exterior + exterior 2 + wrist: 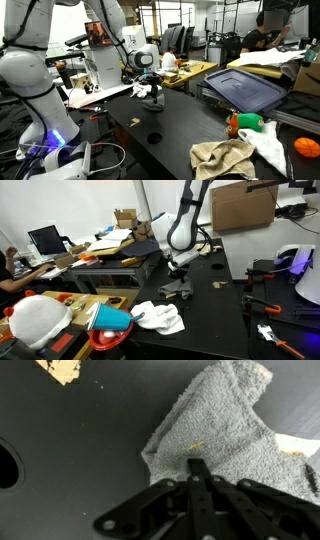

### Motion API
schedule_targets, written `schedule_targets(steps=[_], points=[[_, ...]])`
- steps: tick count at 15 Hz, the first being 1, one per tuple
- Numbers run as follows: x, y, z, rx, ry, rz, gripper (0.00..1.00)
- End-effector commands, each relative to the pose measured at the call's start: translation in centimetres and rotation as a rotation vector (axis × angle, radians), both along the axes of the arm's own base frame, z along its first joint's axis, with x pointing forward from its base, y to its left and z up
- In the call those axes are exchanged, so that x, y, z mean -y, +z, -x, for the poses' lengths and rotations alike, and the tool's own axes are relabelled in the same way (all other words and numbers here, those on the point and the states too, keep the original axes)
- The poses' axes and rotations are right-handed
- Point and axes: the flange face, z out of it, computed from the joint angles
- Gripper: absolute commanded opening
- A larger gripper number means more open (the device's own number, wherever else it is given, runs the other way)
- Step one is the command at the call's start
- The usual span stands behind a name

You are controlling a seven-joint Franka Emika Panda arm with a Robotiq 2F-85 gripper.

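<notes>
Black finger links of the gripper [196, 463] filled the bottom of the wrist view, nearest the lens. The two fingers were drawn together to a single tip, and that tip met a fold of the gray towel [225, 425], so the gripper was closed on the cloth. In both exterior views the gripper [148, 88] [178, 272] pointed straight down, with the gray towel [152, 98] [174, 288] bunched directly beneath it. Whether the whole cloth rested on the surface or was partly raised could not be told.

That towel sat on the black table [90, 430], toward the far end in an exterior view [180, 125] and close to the long edge that bordered the blue bin lid [245, 88]. Left of the towel in the wrist view, well apart from it, a round hole [4, 465] cut into the tabletop at the frame's edge. A tan patch [60, 370] marked the surface at the top left.

Farther out, along the table's near edge in an exterior view, lay a crumpled beige towel [222, 158]. A white cloth [266, 140] lay just beside it toward the near right corner, and an orange bottle [234, 125] stood behind the two. An orange ball [307, 148] rested by the right edge of that picture. Another white cloth [160, 318] showed at the table's near left corner in an exterior view, well apart from the gripper.
</notes>
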Motion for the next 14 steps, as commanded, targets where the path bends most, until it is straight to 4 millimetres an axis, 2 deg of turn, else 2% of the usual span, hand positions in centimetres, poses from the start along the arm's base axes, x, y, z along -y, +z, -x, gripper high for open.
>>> schedule_targets(steps=[1,7,14], points=[[-1.4,2.9,1.0,0.054,0.013,-0.029,0.0],[-3.4,6.5,1.4,0.076,0.078,-0.052,0.0],[-4.6,13.6,5.1,-0.074,0.287,-0.058,0.0]])
